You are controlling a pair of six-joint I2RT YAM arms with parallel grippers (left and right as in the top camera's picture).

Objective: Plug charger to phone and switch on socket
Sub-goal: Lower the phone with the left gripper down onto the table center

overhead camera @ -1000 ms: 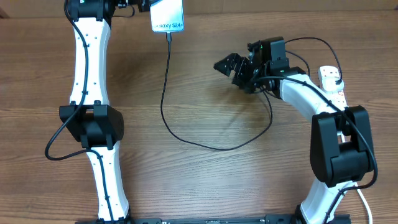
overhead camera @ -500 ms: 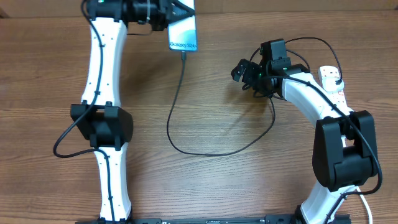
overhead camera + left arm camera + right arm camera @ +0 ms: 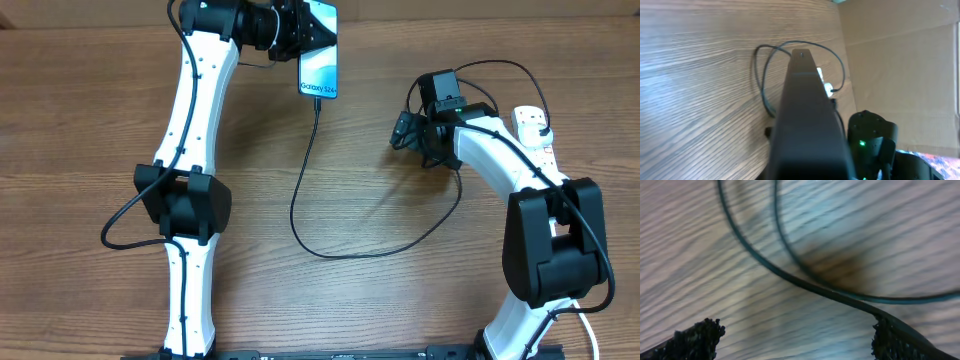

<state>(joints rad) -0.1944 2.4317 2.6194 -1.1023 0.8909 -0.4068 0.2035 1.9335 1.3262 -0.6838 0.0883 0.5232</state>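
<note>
Overhead, your left gripper (image 3: 297,28) clamps the phone (image 3: 321,72) near the tabletop's far edge, charger (image 3: 300,200) seemingly plugged in; next, press the socket (image 3: 536,126) switch with your wide-open right gripper (image 3: 404,131).

Black charger (image 3: 293,208), light blue phone (image 3: 320,72), white socket (image 3: 530,122), brown wood-grain table (image 3: 60,120)
</note>
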